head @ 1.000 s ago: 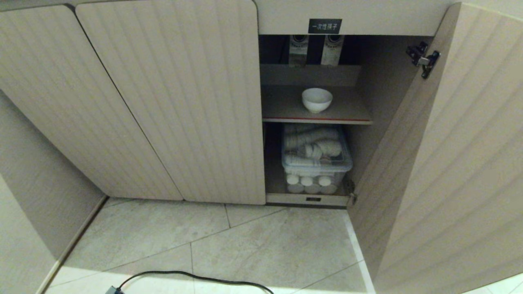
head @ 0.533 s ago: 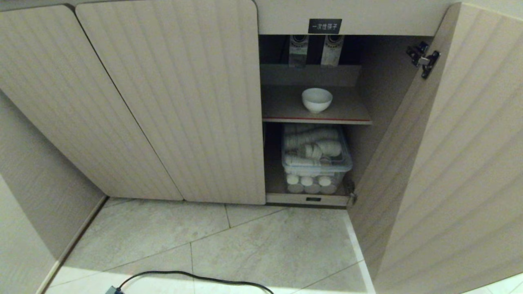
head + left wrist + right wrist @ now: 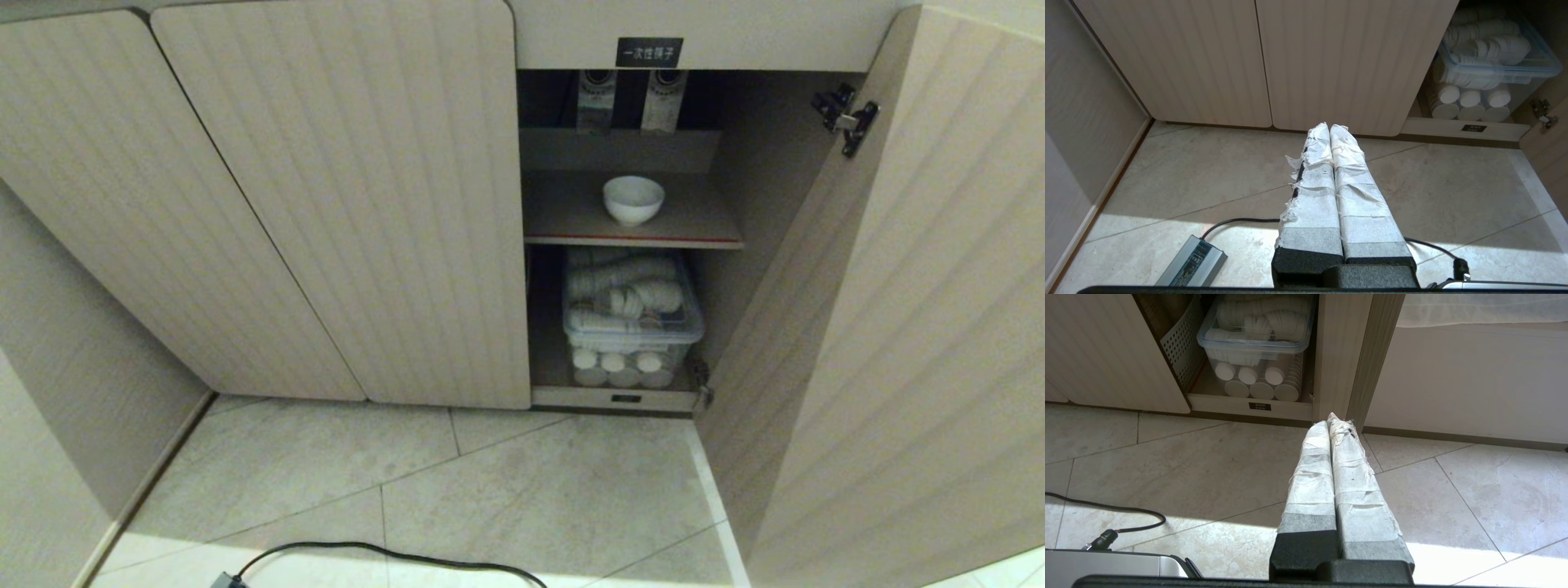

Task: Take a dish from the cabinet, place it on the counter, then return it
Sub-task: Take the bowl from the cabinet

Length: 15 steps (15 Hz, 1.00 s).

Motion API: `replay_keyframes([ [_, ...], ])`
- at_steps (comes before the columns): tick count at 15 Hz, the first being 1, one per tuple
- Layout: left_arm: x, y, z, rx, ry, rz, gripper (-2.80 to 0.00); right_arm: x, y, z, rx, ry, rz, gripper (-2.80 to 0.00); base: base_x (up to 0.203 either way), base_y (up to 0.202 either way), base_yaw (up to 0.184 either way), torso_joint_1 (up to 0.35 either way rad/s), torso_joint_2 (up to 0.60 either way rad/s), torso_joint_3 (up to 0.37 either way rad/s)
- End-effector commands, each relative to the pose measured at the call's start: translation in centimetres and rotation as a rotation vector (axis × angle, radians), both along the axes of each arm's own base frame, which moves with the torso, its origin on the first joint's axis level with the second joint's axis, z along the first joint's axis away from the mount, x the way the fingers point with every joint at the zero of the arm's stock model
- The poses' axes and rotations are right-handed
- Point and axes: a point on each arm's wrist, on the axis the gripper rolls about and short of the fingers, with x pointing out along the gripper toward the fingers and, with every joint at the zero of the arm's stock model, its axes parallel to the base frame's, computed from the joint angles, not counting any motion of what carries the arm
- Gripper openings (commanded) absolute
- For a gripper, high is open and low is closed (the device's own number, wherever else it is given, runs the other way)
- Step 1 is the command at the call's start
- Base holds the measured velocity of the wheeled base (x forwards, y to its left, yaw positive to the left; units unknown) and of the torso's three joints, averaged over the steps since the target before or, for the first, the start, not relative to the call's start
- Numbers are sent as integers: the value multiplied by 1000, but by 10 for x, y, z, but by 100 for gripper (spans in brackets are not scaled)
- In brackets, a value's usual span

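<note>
The dish (image 3: 633,199), a small white bowl, stands upright on the red-edged inner shelf (image 3: 633,240) of the beige cabinet (image 3: 343,204). The cabinet's right door (image 3: 906,327) hangs wide open. Neither arm shows in the head view. My left gripper (image 3: 1329,127) is shut and empty, low above the floor in front of the closed doors. My right gripper (image 3: 1331,421) is also shut with nothing in it, low above the tiles near the open door's edge. The counter is out of view.
Below the shelf a clear lidded box (image 3: 633,314) holds sleeves of small white cups (image 3: 623,369). A black cable (image 3: 392,555) and a grey power brick (image 3: 1192,263) lie on the tiled floor. A wall panel (image 3: 73,367) closes the left side.
</note>
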Motion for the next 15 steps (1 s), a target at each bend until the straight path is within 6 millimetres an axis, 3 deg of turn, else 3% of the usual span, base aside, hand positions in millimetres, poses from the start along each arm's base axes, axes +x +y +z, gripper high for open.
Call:
replay_keyframes([
  [1, 0, 0, 0, -1, -2, 0, -280, 0, 0, 0, -1, 1, 1, -280, 0, 0, 0, 0, 0, 0],
  [6, 0, 0, 0, -1, 0, 0, -280, 0, 0, 0, -1, 1, 1, -280, 1, 17, -1, 0, 0, 1],
  [15, 0, 0, 0, -1, 0, 0, -280, 0, 0, 0, -1, 1, 1, -280, 0, 186, 0, 5, 4, 4],
])
